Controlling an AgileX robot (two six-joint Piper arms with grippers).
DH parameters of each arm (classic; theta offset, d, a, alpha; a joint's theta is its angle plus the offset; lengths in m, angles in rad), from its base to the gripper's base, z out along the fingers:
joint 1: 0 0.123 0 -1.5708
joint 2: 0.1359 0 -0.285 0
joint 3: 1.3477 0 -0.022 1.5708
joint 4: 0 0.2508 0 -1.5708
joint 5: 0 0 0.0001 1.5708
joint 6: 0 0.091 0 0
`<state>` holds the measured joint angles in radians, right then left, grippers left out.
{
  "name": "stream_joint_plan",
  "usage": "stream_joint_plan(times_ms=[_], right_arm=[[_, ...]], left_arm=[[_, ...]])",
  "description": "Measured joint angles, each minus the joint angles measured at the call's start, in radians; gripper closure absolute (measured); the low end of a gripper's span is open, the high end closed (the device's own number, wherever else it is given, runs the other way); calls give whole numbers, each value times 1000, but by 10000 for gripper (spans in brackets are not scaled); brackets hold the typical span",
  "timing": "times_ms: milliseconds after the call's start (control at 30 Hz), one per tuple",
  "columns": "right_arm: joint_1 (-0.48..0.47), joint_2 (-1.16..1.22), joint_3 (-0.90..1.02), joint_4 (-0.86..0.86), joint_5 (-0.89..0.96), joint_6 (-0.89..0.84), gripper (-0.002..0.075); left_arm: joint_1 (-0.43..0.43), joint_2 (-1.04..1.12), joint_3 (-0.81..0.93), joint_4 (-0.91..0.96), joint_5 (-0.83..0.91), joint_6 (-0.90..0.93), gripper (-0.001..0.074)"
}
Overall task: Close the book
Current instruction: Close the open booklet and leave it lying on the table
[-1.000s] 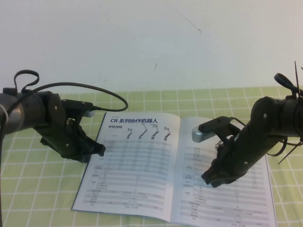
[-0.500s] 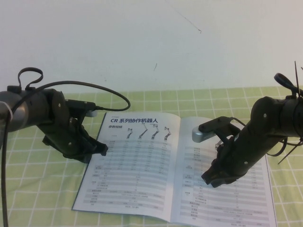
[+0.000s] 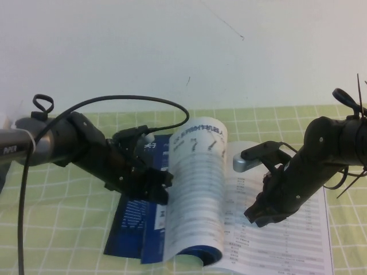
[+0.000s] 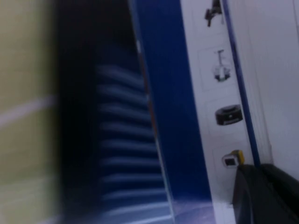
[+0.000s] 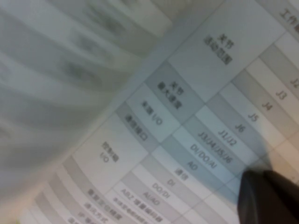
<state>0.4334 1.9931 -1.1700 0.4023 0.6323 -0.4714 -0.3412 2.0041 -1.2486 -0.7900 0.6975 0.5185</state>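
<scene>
The high view is lit brightly and evenly, and the white wall (image 3: pixel 172 51) is rendered pale and flat. Soft shadows are cast on the book (image 3: pixel 195 189) beneath the left gripper (image 3: pixel 156 188), under the lifted leaf, and beneath the right gripper (image 3: pixel 259 216), on the right page. The left wrist view is dim and smeared. Half of the right wrist view is blurred.

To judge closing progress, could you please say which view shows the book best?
High view: nearly whole book, left half raised against the left hand, right hand over its right page. Wrist views show only patches of cover and print.
</scene>
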Motion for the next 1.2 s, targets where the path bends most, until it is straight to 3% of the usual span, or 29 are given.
stream_joint_plan(times_ms=[233,400,533,633,933,1200], right_arm=[[-2,-2,0,6,2,-2,729],[0,-74,13,-155,56,78,729],[0,-240,15,-361,106,210,729],[0,-370,15,-402,113,232,729],[0,-527,15,-77,52,37,729],[0,-475,20,120,20,-110,729]], left_arm=[[-8,11,5,-489,198,346,737],[-16,11,5,-635,296,450,737],[-29,13,5,-646,310,464,737],[-61,13,5,-660,310,482,737],[-152,3,1,-700,331,562,737],[-146,-164,-93,-376,340,483,737]])
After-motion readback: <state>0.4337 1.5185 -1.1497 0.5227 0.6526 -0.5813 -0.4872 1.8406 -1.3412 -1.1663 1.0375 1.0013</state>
